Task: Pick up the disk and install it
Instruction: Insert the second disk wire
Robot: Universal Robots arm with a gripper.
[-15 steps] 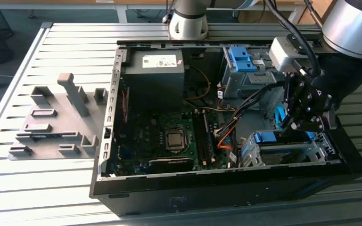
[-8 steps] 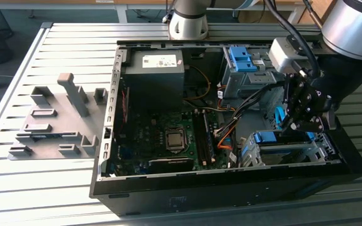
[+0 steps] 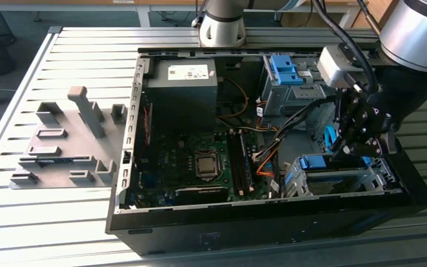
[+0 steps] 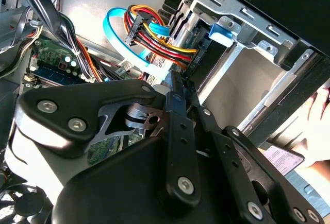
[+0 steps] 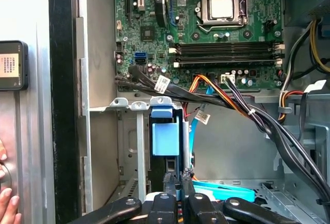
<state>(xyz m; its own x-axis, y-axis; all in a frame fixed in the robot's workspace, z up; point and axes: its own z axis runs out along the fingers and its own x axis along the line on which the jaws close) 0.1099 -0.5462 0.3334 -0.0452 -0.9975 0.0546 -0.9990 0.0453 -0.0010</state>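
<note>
1. The gripper (image 3: pixel 349 150) hangs inside the open computer case (image 3: pixel 198 233), at the corner nearest the exterior view's right. It sits just above the grey drive bay (image 3: pixel 347 183).
2. Fingers: in both wrist views the two fingers (image 5: pixel 167 185) are drawn together, with at most a thin gap. Something thin is most likely clamped between them.
3. The disk (image 3: pixel 321 162) sits in the grey drive bay. Its blue carrier end faces outward and its metal body is largely hidden by the bay wall.
4. Key relation: in the exterior view the disk's blue end lies at about 8 o'clock from the fingertips, just beside them. Whether they touch cannot be told.
5. In the first wrist view the disk (image 5: pixel 165 136) appears edge-on, directly ahead of the gripper (image 5: pixel 176 183). Its long axis is judged to run into the bay, roughly in line with the fingers.
6. In the second wrist view the gripper (image 4: pixel 175 92) points toward the disk (image 4: pixel 223 32). A bundle of coloured cables (image 4: pixel 149 33) lies close alongside.
7. Judgement: the disk appears seated or nearly seated.
</note>
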